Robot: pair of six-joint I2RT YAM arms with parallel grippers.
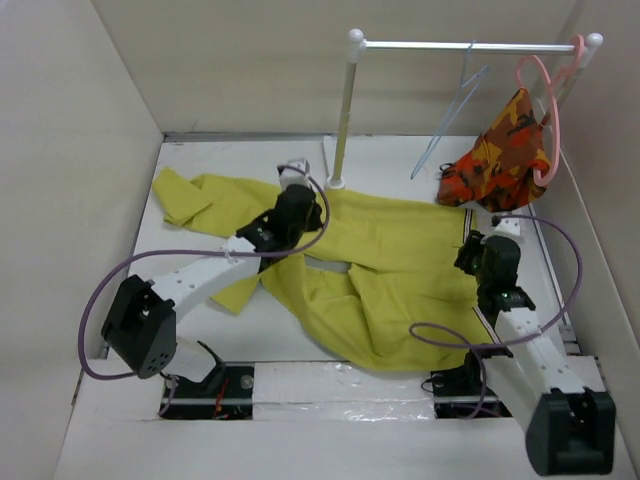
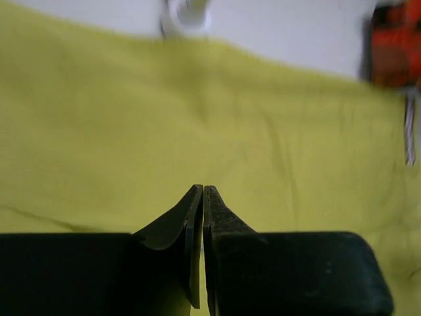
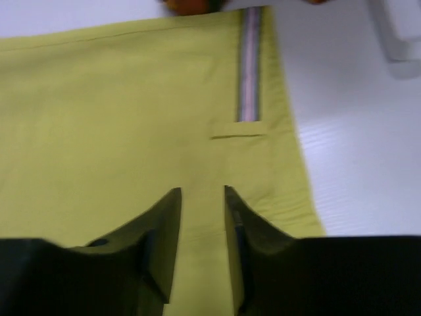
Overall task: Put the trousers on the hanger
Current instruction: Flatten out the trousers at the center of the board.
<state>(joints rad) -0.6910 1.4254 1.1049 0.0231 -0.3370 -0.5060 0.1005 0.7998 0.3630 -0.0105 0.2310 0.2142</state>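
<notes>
Top external view: I see the trousers (image 1: pixel 390 260) spread on the table (image 1: pixel 290 330), well apart from the hanger (image 1: pixel 450 110) hooked on the rail (image 1: pixel 470 45). Left gripper (image 2: pixel 202 197): fingers together, holding nothing. Right gripper (image 3: pixel 202 197): fingers apart over the cloth, near its striped trim (image 3: pixel 250 66).

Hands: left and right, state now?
Left hand: closed, nothing visibly pinched, over the mustard-yellow cloth trousers.
Right hand: open, empty, above the same trousers.

My white table (image 1: pixel 290 345) carries the yellow trousers (image 1: pixel 390 270), spread loosely across its middle; 1 rack post (image 1: pixel 344 120) stands at 12 o'clock.
</notes>
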